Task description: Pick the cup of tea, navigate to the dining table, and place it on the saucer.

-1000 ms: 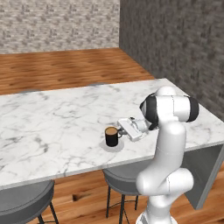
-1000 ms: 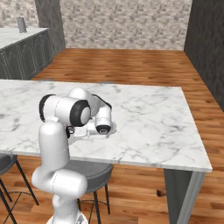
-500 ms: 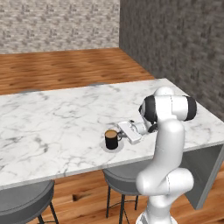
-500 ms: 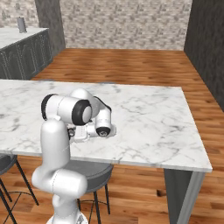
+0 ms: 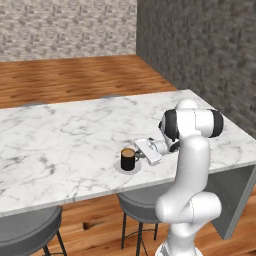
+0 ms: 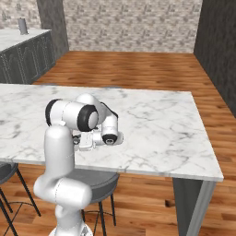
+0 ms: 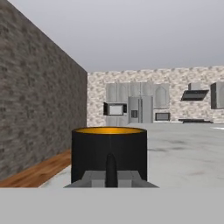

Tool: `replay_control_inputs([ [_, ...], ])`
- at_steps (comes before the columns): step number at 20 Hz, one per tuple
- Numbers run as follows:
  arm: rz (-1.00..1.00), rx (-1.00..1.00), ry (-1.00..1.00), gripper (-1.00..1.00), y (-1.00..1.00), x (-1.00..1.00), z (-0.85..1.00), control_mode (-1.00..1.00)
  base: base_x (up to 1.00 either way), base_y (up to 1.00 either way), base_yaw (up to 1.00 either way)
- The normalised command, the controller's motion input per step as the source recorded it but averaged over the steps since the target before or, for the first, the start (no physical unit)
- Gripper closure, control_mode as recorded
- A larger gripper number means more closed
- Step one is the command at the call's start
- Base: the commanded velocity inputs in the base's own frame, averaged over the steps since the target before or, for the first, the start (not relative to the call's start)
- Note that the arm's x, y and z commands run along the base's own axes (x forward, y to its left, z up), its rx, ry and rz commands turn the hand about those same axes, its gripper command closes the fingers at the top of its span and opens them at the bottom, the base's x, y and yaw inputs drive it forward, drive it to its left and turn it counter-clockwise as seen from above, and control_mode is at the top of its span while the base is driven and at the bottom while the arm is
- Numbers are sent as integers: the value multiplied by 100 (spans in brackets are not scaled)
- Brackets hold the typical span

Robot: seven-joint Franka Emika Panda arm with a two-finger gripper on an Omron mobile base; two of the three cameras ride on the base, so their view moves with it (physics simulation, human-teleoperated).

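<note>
- Already the cup of tea [image 5: 128,159] stands upright on the saucer [image 5: 120,168], which lies on the dining table [image 5: 60,145] near its front edge; tea shows at the top of the cup.
- So, judging from this, the carrying and the placing seem to be done; what is left is perhaps only to let go and draw the arm away.
- From the left base camera the gripper [image 5: 141,150] is just beside the cup, on the side of the handle; I cannot tell if the fingers [image 7: 111,168] are clenched on the handle or released.
- From the hand camera the cup is very close in front, and a dark part rises before its wall; whether this is a finger or the handle is not clear.
- Count: one cup, one saucer, one tabletop of white marble.
- Around: two grey stools [image 5: 142,197] under the table edge and a wooden floor [image 5: 75,75].
- Farther, the right base camera shows a counter [image 6: 27,50] with one small grey canister [image 6: 22,26] on it.
</note>
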Motion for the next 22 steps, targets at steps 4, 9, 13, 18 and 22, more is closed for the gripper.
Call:
replay_control_inputs([
  [4, 0, 0, 0, 100, 0, 0, 0, -100, 0, 0, 0],
  [9, 0, 0, 0, 100, 0, 0, 0, -100, 0, 0, 0],
  [13, 0, 0, 0, -100, 0, 0, 0, -100, 0, 0, 0],
  [18, 0, 0, 0, -100, 0, 0, 0, -100, 0, 0, 0],
  [22, 0, 0, 0, -100, 0, 0, 0, -100, 0, 0, 0],
])
